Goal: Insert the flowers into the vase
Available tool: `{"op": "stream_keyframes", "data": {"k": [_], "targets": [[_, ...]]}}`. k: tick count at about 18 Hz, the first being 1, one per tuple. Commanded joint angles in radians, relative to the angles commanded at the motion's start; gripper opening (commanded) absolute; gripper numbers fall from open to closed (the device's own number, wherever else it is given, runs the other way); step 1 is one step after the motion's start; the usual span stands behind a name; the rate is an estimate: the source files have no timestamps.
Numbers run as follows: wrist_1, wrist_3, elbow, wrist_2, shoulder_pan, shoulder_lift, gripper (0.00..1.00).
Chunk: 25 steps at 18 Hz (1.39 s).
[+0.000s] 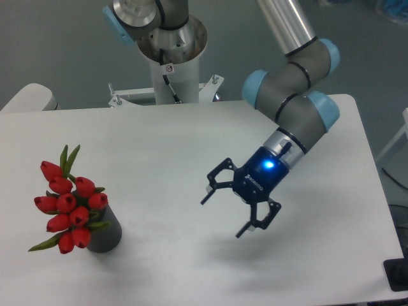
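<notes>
Jaws spread wide and empty, my gripper [224,213] hangs well right of the flowers [67,208], already standing in the vase [107,234].

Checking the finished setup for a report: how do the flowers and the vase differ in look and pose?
The flowers are bright red buds with green leaves, fanning out to the left; the vase is a plain dark grey cylinder standing upright. The flowers sit up in its mouth; the vase rests on the table. Both are apart from the open claw.

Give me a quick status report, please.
Gripper open, empty, mid-table. Flowers seated in vase, upright. Nothing in the way.
</notes>
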<state>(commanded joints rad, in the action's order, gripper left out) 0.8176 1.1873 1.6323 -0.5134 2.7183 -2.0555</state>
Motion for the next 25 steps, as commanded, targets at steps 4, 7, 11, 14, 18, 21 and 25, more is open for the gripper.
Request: {"op": "stream_keyframes", "data": {"k": [4, 7, 11, 14, 18, 21, 25], "targets": [[0.002, 0.005, -0.048, -0.250, -0.011, 0.003, 1.00], [0.008, 0.005, -0.091, -0.434, -0.061, -0.002, 1.00], [0.090, 0.017, -0.130, -0.566, -0.097, -0.009, 1.00], [0.133, 0.069, -0.144, -0.675, -0.126, -0.012, 1.00], [0.199, 0.158, -0.173, -0.819, -0.138, -0.031, 1.00], [0.201, 0.236, -0.187, -0.836, -0.140, -0.049, 1.00], [0.233, 0.285, -0.209, -1.052, -0.185, -0.087, 1.00]]}}
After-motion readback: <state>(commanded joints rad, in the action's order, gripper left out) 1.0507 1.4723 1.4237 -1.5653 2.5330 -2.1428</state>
